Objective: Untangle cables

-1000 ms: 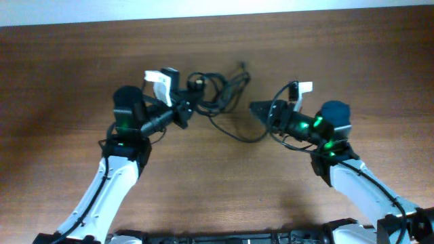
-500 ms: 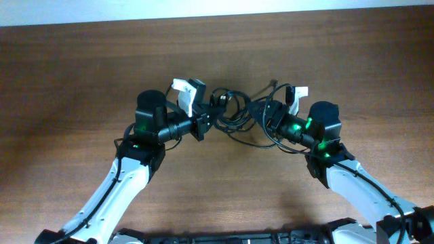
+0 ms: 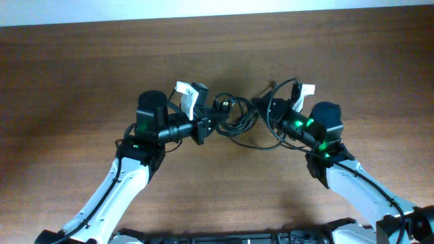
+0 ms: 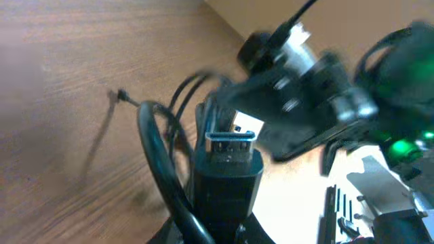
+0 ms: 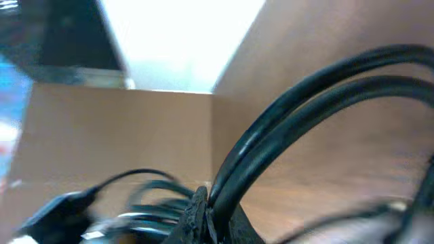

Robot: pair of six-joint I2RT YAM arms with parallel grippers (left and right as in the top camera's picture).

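The cables (image 3: 237, 120) are thin black cords bunched in a tangle between my two grippers, held over the wooden table (image 3: 217, 183). My left gripper (image 3: 209, 123) is shut on a black USB plug (image 4: 227, 169) with a cord looping beside it. My right gripper (image 3: 266, 108) is shut on two black cords (image 5: 285, 129) that arch up from its fingertips. A loose loop (image 3: 261, 142) hangs down toward the table between the arms.
The right arm (image 4: 325, 88) with its green light fills the left wrist view's upper right. The pale wall edge (image 3: 217, 10) runs along the table's far side.
The left gripper moved inward toward the right one and the cable tangle bunched up tighter between them; the left arm shifted right, the right gripper barely shifted.
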